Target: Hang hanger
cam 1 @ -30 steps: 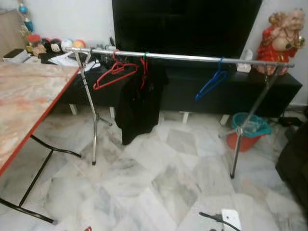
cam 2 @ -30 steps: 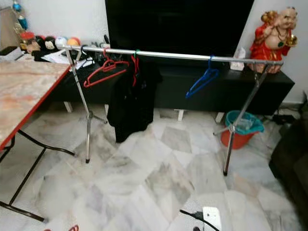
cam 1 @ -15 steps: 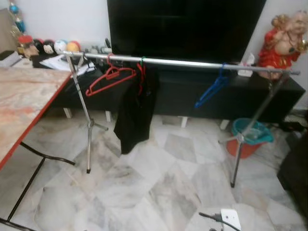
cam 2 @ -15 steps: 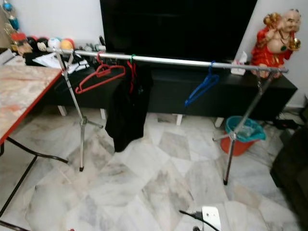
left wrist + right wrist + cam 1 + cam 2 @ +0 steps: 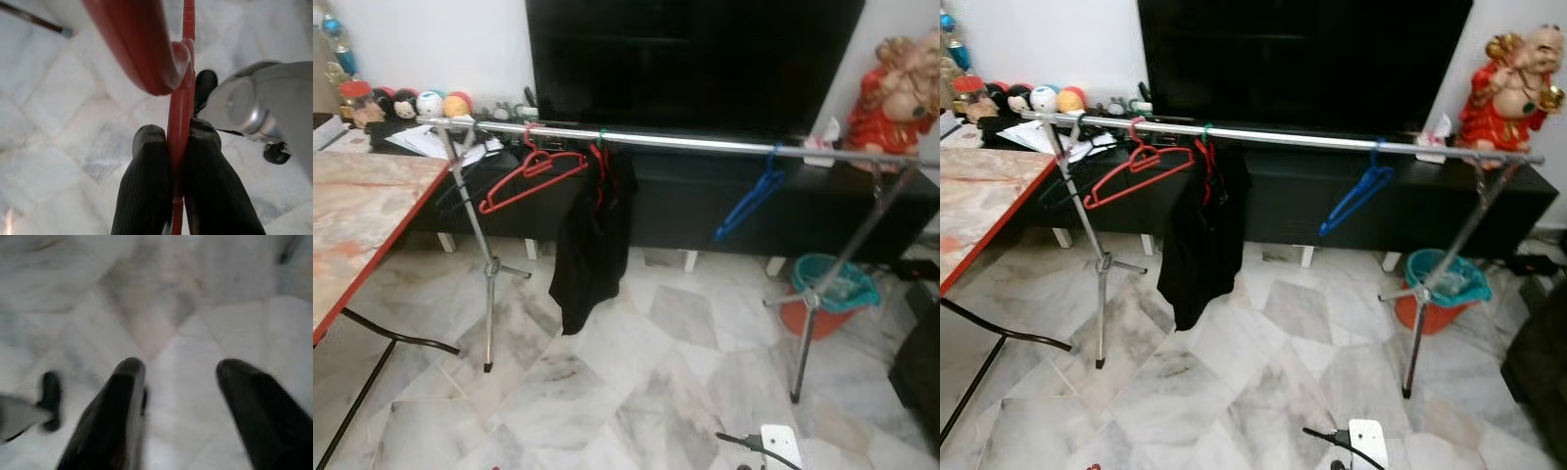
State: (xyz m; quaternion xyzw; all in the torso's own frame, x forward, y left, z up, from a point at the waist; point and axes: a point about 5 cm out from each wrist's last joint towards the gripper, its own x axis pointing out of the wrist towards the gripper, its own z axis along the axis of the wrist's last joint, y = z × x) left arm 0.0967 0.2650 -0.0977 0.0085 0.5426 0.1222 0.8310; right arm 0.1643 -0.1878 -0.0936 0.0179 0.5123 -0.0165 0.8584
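A long silver clothes rail (image 5: 705,144) on two tripod stands crosses the room in front of a black TV cabinet. On it hang a red hanger (image 5: 530,177), a black garment (image 5: 592,240) on a green-hooked hanger, and a blue hanger (image 5: 749,196). In the left wrist view my left gripper (image 5: 177,142) is shut on the thin bar of a red hanger (image 5: 180,105), held above the marble floor. In the right wrist view my right gripper (image 5: 181,369) is open, with only blurred floor between its fingers.
A marble-topped table (image 5: 362,225) with red edging and black legs stands at the left. A teal and orange bucket (image 5: 829,290) sits by the rail's right stand. A white power strip (image 5: 780,446) with a black cable lies on the floor. A red figurine (image 5: 891,98) stands on the cabinet.
The whole head view has shifted: the rail and cabinet now sit lower and larger, and less of the table shows. The hangers on the rail keep their places.
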